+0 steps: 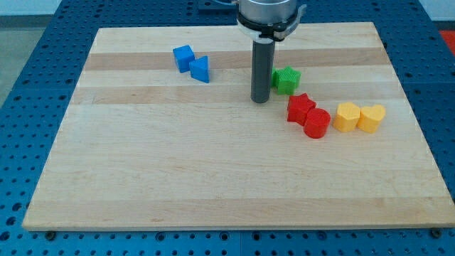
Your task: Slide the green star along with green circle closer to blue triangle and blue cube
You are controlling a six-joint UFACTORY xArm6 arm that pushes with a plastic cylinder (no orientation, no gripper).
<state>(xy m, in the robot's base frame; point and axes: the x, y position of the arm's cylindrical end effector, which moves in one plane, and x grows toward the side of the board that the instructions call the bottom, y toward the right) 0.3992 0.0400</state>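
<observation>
My tip (260, 101) rests on the board just left of a green block (287, 80), which looks like the star. The rod hides most of the green circle, just left of that block. The blue cube (183, 57) and the blue triangle (200, 69) sit touching each other at the view's upper left, well left of my tip.
A red star (300, 107) and a red circle (317, 123) lie just below right of the green block. A yellow hexagon (347, 116) and a yellow heart (371, 117) sit further right. The wooden board (213, 178) lies on a blue perforated table.
</observation>
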